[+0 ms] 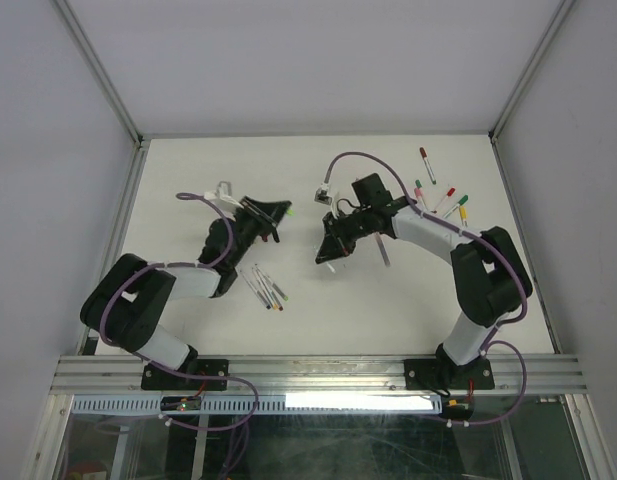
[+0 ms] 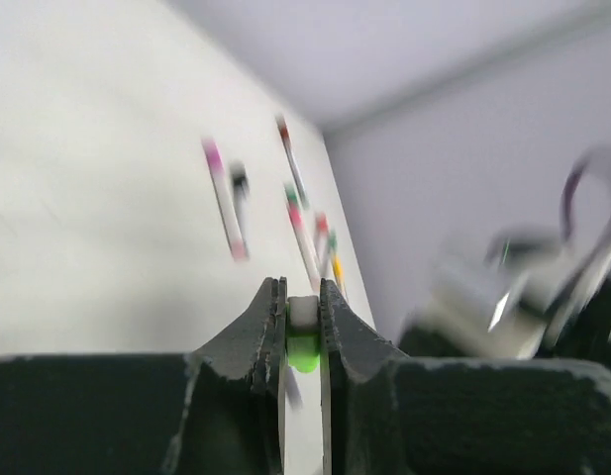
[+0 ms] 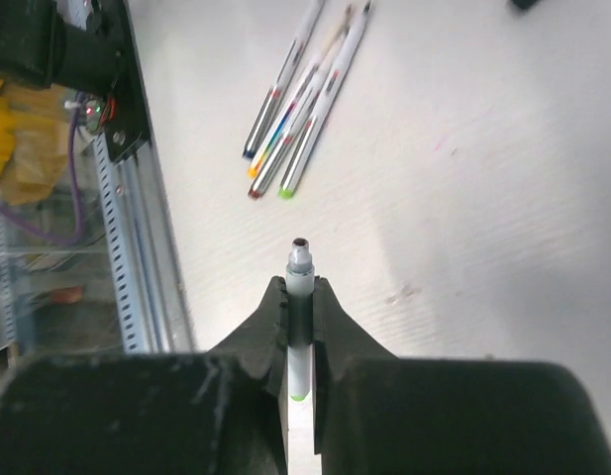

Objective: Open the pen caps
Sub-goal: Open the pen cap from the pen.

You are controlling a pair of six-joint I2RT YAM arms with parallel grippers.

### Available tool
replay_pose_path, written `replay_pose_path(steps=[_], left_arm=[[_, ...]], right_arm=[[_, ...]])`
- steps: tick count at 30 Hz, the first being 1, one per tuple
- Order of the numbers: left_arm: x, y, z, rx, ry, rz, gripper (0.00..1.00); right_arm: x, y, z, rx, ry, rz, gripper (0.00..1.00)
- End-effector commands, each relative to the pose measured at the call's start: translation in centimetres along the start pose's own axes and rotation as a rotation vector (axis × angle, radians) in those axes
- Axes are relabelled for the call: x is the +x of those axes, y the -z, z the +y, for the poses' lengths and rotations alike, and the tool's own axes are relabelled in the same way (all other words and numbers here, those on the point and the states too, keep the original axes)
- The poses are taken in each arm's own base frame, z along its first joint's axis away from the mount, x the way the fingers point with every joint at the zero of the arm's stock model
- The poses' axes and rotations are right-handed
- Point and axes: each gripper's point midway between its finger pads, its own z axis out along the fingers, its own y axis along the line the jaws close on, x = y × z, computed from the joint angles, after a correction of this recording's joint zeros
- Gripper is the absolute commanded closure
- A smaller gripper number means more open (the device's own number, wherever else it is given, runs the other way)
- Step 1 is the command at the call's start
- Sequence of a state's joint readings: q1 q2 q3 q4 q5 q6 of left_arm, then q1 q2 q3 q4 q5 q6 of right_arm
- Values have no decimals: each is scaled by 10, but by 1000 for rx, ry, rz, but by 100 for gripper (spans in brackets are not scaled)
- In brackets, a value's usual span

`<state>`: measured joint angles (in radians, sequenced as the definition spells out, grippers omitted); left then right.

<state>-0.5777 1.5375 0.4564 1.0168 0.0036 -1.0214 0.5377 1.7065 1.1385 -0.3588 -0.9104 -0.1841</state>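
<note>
My left gripper is shut on a small bright green pen cap, held above the table; in the left wrist view the green cap sits pinched between the jaws of the gripper. My right gripper is shut on a white pen barrel, whose bare uncapped tip points out past the fingertips and whose green end shows behind the jaws of the gripper. The two grippers are a short way apart above the middle of the table. Other loose caps are in view on the table by my left gripper.
Several uncapped pen barrels lie together near the left arm and also show in the right wrist view. Several capped pens lie at the back right, blurred in the left wrist view. A metal rail runs along the near edge.
</note>
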Motion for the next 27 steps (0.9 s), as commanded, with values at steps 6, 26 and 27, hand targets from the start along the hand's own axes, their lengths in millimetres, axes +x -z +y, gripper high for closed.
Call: replay_pose_path(steps=[6, 26, 27], left_arm=[[-143, 5, -30, -19, -99, -395, 100], [-86, 120, 24, -282, -238, -208, 100], [-85, 122, 24, -278, -240, -205, 100]], right_arm=[[42, -6, 17, -42, -123, 131, 100], [44, -84, -15, 386, -528, 58, 97], [47, -86, -16, 395, -532, 66, 95]])
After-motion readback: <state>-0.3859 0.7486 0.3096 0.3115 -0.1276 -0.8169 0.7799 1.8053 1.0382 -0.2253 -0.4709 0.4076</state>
